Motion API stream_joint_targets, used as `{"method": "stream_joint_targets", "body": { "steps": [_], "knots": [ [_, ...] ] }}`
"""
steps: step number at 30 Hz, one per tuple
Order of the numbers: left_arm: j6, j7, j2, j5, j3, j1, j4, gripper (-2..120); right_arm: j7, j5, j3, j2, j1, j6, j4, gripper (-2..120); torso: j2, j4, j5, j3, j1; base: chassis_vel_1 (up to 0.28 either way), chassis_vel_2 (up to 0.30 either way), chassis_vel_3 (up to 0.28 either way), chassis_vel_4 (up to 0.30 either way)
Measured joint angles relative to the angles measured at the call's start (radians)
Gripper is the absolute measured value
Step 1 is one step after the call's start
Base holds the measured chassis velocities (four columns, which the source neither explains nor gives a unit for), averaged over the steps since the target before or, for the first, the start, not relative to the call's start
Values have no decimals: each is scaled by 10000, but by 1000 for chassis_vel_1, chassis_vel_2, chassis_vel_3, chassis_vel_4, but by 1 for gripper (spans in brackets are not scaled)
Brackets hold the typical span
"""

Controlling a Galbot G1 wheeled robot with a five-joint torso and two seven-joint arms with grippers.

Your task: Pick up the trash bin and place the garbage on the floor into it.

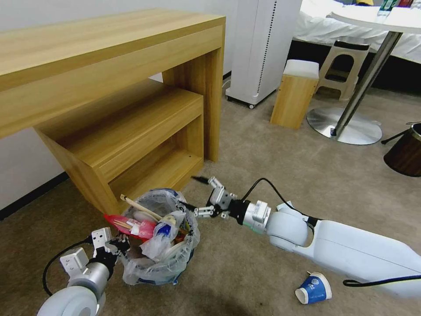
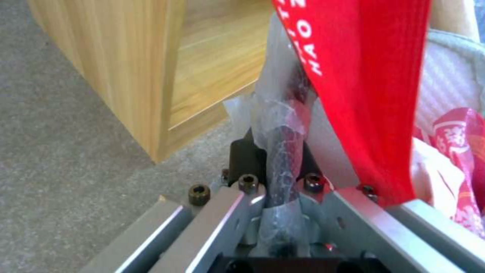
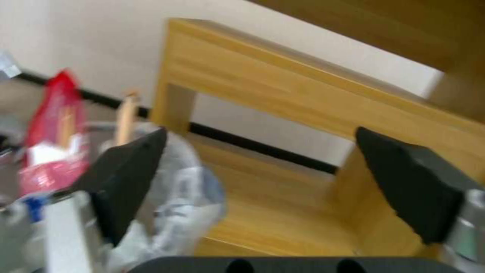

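The trash bin (image 1: 163,259), lined with a crinkled clear bag with blue print, stands on the carpet in front of the wooden shelf. It is heaped with garbage: a red wrapper (image 1: 127,224), a wooden stick (image 1: 140,208) and white crumpled pieces. My left gripper (image 1: 122,244) is shut on the bin's near-left rim; the left wrist view shows the plastic-wrapped rim (image 2: 280,148) pinched between its fingers, beside the red wrapper (image 2: 363,76). My right gripper (image 1: 189,191) hovers open just right of the bin's rim, nothing between its pads (image 3: 126,178). A blue-and-white paper cup (image 1: 313,288) lies on the floor under my right arm.
A wooden desk (image 1: 109,66) with a lower shelf (image 1: 131,131) stands close behind the bin. Farther right are a white appliance (image 1: 263,48), a small wooden stool (image 1: 294,93), a round table's metal base (image 1: 344,127) and a brown wood-grain bin (image 1: 405,151). Open carpet lies between.
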Motion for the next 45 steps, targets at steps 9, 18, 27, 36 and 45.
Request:
{"method": "stream_joint_targets", "body": {
  "steps": [9,18,27,36,45],
  "knots": [
    [-107,45,-129,174,-208,182,227,0,2490,3151,487,-1003,-1093,-1587,1374,100,0,-2,1,1,0,0,0,0,0],
    [-198,91,-289,308,-220,97,445,0,4475,4905,1531,-1388,-2132,-2839,2275,100,0,-1,1,0,0,0,0,0,0],
    [-210,95,-210,268,-340,128,487,0,6235,6406,2127,-1013,-3201,-3384,2483,100,0,1,1,1,0,0,0,0,0],
    [-235,89,-150,231,-416,149,548,0,7676,7361,3954,-389,-5922,-3407,2925,100,0,-1,0,0,0,0,0,0,0],
    [-239,82,-197,256,-340,91,641,0,8221,7336,5773,329,-7951,-3239,3159,100,0,-3,1,0,0,0,0,0,0]
  ]
}}
